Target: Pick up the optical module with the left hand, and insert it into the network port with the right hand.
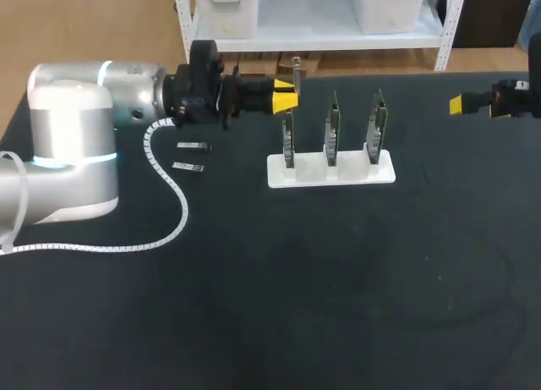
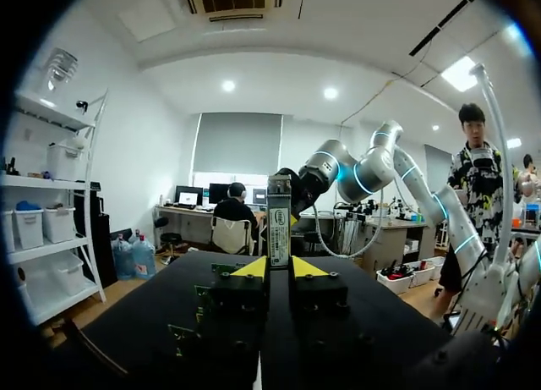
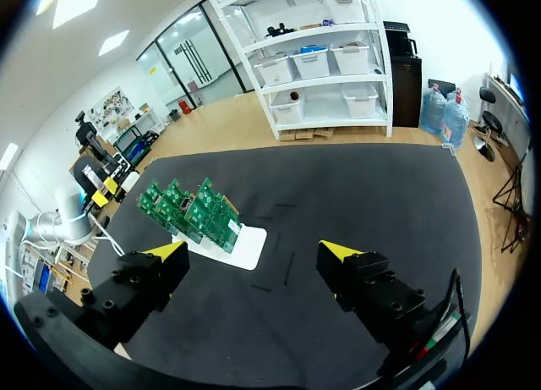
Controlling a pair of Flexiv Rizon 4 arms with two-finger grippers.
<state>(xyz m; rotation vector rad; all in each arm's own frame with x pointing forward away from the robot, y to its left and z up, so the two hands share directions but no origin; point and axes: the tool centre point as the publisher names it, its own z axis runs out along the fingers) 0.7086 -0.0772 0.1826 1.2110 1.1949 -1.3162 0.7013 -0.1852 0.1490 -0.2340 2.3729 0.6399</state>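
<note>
Silver optical module (image 2: 278,216) (labelled face, seemingly upright) pinched between left fingers (image 2: 250,269).

A rack (image 1: 331,172) holding upright boards (image 1: 332,128) stands mid-bench (image 1: 338,305); a far module (image 1: 193,145) and a near module (image 1: 188,167) lie to its left.

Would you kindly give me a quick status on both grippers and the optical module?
Left gripper shut on optical module, held upright. Right gripper open, empty. Circuit-board rack stands between the two.

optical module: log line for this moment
left gripper: shut on optical module | right gripper: open, empty | stage: lifted, handover pending
</note>
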